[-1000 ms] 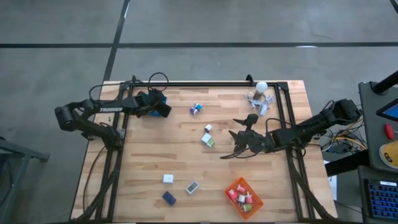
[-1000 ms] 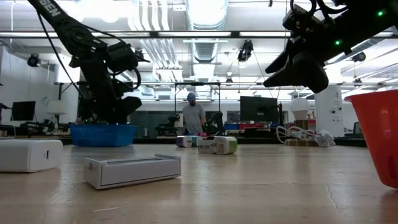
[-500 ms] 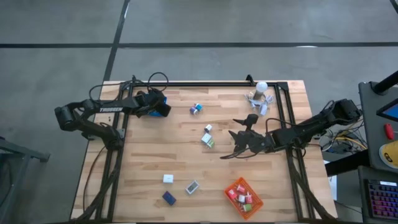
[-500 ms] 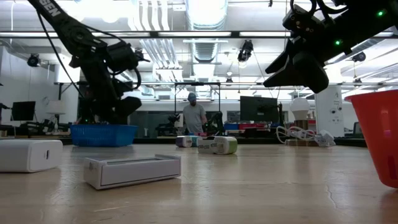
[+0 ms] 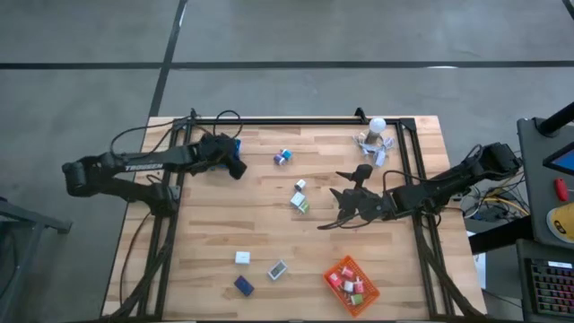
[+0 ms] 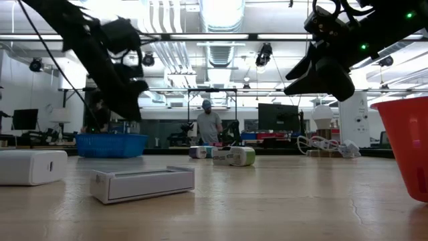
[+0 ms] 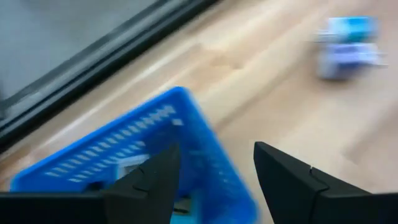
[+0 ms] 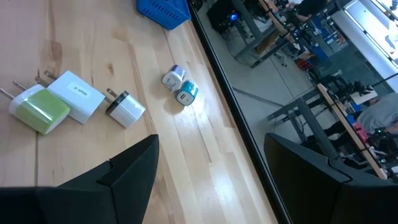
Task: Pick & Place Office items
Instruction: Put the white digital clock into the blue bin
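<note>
Office items lie loose on the wooden table: a purple and a teal plug block, white and green plug blocks [image 5: 300, 199], a white box [image 5: 242, 257], a grey-white box [image 5: 277, 269] and a dark blue block [image 5: 243, 285]. My left gripper [image 5: 237, 168] hangs open and empty just over the blue basket [image 7: 124, 168] at the far left. My right gripper [image 5: 345, 203] hovers open and empty right of the plug blocks [image 8: 56, 102], above the table.
An orange basket [image 5: 352, 281] holding several small items stands near the front right. A white ball-topped cluster [image 5: 375, 136] sits at the far right corner. A black frame rail [image 5: 296, 120] runs along the table's far edge. A person [image 6: 208, 126] stands in the room beyond.
My left gripper has risen a little but is still at the blue basket. My right arm has kept still.
</note>
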You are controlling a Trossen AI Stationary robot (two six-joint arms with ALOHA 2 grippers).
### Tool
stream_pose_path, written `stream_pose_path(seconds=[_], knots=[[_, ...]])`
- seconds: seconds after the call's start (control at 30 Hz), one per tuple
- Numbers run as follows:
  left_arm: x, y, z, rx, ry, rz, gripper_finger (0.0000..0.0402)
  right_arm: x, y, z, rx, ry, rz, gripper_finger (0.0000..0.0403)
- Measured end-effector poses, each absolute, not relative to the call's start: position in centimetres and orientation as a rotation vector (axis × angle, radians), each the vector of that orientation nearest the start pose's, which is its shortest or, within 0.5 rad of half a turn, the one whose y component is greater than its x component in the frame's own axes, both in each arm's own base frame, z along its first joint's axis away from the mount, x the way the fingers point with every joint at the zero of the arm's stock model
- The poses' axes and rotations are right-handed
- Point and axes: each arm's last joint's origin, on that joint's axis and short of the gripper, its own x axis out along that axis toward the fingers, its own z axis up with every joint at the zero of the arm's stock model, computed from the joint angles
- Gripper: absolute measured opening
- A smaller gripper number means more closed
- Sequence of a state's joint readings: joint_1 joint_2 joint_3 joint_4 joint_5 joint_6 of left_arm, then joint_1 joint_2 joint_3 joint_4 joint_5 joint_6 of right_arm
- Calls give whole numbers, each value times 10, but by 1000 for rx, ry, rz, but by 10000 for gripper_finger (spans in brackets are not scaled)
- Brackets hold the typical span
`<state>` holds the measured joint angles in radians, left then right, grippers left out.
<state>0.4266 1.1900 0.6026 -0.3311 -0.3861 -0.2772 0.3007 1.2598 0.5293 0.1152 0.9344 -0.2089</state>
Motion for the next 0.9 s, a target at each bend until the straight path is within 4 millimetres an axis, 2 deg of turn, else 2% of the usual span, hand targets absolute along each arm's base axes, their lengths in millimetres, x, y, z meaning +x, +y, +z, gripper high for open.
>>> stream_pose_path(seconds=[0.33, 0.47, 0.57, 0.73, 0.9], knots=[[194, 36, 211, -227, 805, 317, 209, 228, 46, 187, -560, 576, -562, 286], [193, 6, 216, -117, 808, 31, 209, 228, 46, 187, -560, 575, -562, 286], [193, -16, 215, -60, 825, -123, 209, 228, 46, 187, -560, 575, -562, 286], [193, -41, 209, -3, 855, -191, 209, 228, 46, 187, -560, 576, -562, 286], [200, -55, 202, -74, 866, -163, 209, 228, 46, 187, -560, 576, -562, 286]])
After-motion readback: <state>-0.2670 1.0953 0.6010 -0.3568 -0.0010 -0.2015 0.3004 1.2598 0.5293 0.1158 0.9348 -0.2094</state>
